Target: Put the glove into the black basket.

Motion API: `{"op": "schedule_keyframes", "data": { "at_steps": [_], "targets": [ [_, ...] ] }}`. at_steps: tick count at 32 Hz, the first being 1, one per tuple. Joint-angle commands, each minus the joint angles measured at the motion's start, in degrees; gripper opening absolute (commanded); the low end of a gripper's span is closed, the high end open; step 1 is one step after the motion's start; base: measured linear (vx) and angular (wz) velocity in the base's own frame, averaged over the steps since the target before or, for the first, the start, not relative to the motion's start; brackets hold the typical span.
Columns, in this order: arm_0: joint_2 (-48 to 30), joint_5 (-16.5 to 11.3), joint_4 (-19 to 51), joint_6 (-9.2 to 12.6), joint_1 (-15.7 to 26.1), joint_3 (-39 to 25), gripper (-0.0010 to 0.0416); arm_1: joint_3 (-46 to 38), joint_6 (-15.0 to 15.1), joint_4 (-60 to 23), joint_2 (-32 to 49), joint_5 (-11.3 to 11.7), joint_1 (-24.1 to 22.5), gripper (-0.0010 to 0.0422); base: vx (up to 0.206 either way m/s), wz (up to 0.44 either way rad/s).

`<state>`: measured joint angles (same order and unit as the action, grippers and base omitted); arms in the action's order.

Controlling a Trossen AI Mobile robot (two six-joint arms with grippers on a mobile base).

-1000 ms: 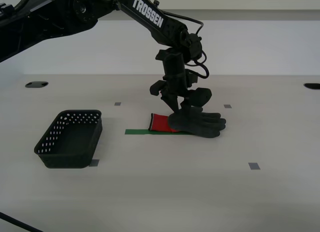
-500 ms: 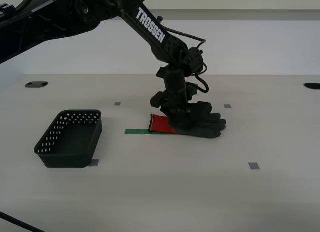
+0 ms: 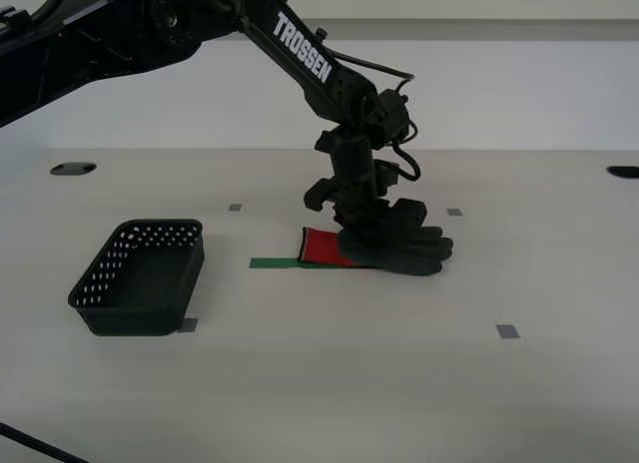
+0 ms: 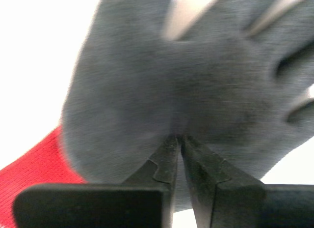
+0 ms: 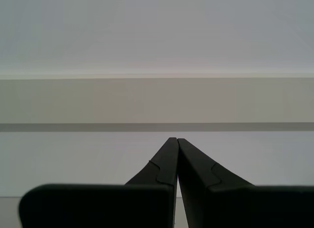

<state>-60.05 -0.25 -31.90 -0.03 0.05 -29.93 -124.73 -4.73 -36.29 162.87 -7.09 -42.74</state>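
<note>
The glove (image 3: 391,246) (red cuff toward the black basket (image 3: 140,275)) lies on the bench (image 3: 329,363), touched at its palm by my second tool (image 4: 178,137); my first tool (image 5: 175,139) is closed, empty.

The glove (image 3: 389,246) lies on the table (image 3: 399,383), over one end of a tape strip (image 3: 272,263). The black basket (image 3: 140,276) sits well apart, toward the exterior view's left.

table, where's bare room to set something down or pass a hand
The table is bare along its near edge and on the exterior view's right, past the glove. Also between the black basket and the glove, apart from a green tape strip. It is crowded at the glove, where my second end effector touches it.
</note>
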Motion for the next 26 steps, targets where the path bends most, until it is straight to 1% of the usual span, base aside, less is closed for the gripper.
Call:
{"op": "schedule_keyframes", "data": {
  "at_steps": [1, 2, 3, 4, 5, 6, 7, 8, 11, 15, 18, 20, 23, 26],
  "targets": [
    [0.00, 0.04, -0.17, 0.00, 0.00, -0.07, 0.0001, -0.37, -0.39, -2.21, -0.02, -0.46, -0.24, 0.0058, 0.000, 0.000],
    [0.00, 0.04, -0.15, 0.00, -0.02, -0.07, 0.0001, -0.42, 1.36, -3.87, -0.02, -0.33, -0.24, 0.0092, 0.000, 0.000],
    [0.00, 0.04, -0.17, 0.00, -0.02, -0.07, 0.0001, -0.42, 1.81, -4.50, -0.02, -0.22, -0.24, 0.0106, 0.000, 0.000],
    [0.00, 0.04, -0.20, 0.00, 0.00, -0.07, 0.0001, -0.42, 2.10, -5.55, -0.02, -0.13, -0.17, 0.0137, 0.000, 0.000],
    [0.00, 0.04, -0.17, 0.00, 0.00, -0.07, 0.0001, -0.42, 2.19, -6.36, -0.02, 0.04, -0.09, 0.0172, 0.000, 0.000],
    [0.00, 0.04, -0.20, 0.00, 0.00, -0.07, 0.0001, -0.42, 2.23, -6.51, -0.02, 0.02, -0.09, 0.0193, 0.000, 0.000],
    [0.00, 0.04, -0.20, 0.00, -0.02, -0.07, 0.0001, -0.87, 2.01, -6.78, -0.04, -0.02, -0.31, 0.0243, 0.000, 0.000],
    [0.00, 0.04, -0.17, 0.00, -0.02, -0.07, 0.0001, -1.55, 1.16, -7.32, -0.04, -0.02, -0.63, 0.0259, 0.000, 0.000],
    [0.00, 0.04, -0.15, 0.00, 0.00, -0.07, 0.0001, -4.44, -0.90, -9.25, -0.07, -0.02, -1.09, 0.0278, 0.000, 0.000],
    [0.00, 0.04, -0.17, 0.00, 0.00, -0.07, 0.0001, -8.55, -1.03, -10.97, -0.07, -0.07, -1.84, 0.0276, 0.000, 0.000],
    [0.00, 0.04, -0.20, 0.00, -0.02, -0.07, 0.0001, -10.29, -1.81, -10.93, -0.07, -0.07, -2.99, 0.0269, 0.000, 0.000],
    [0.00, 0.04, -0.15, 0.00, 0.00, -0.07, 0.0001, -10.25, -3.41, -10.78, -0.04, -0.07, -3.91, 0.0271, 0.000, 0.000],
    [0.00, 0.04, -0.17, 0.00, -0.02, -0.07, 0.0001, -9.68, -3.74, -9.73, 0.02, 0.02, -5.22, 0.0270, 0.000, 0.000],
    [0.00, 0.04, -0.17, 0.00, 0.00, -0.07, 0.0001, -9.07, -5.35, -7.34, 0.02, 0.02, -5.70, 0.0270, 0.000, 0.000]
  ]
}}
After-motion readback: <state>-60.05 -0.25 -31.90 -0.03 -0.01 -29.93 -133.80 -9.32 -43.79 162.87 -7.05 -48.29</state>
